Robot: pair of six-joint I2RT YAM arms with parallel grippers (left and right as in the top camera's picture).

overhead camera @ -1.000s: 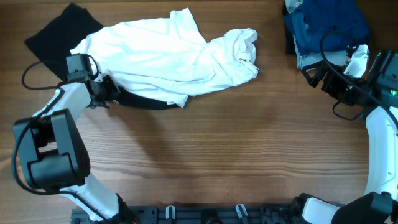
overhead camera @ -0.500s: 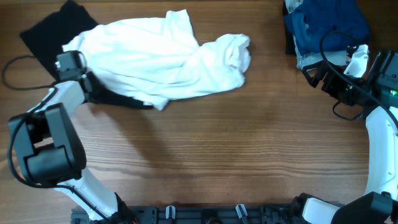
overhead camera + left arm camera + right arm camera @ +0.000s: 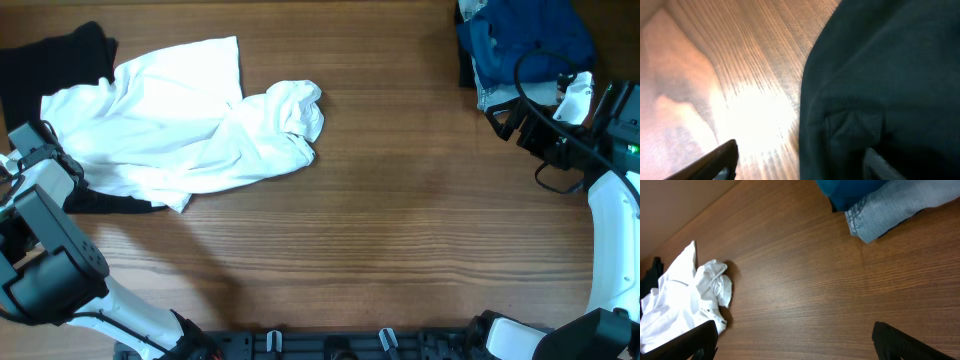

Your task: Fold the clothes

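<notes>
- The table (image 3: 420,240) carries everything. Its middle and near parts are bare wood, which I judge to be the room a fold needs.
- The white T-shirt (image 3: 160,135) lies in a wrinkled heap at the far left of the table, with one part bunched into a knot at its right end. Only part of it lies flat, so folding looks not yet begun and it probably needs spreading out first.
- The folded dark blue and pale blue garments (image 3: 525,40) are stacked at the far right corner, well apart from the shirt. They seem set aside from this job.
- A black garment (image 3: 55,55) lies at the far left corner, its edge meeting the shirt.
- A dark strip (image 3: 115,204) shows under the shirt's near edge. I cannot tell whether it is the shirt's own print or a separate cloth.
- The left gripper (image 3: 801,161) sits low at the shirt's near-left corner. Its jaws are apart and grip nothing, with wood and the dark strip's edge between them. That spot would suit taking a corner hold.
- The right gripper (image 3: 800,342) hangs beside the blue stack with its jaws wide and only bare wood between them. It looks parked clear of the work, facing across to the shirt.
</notes>
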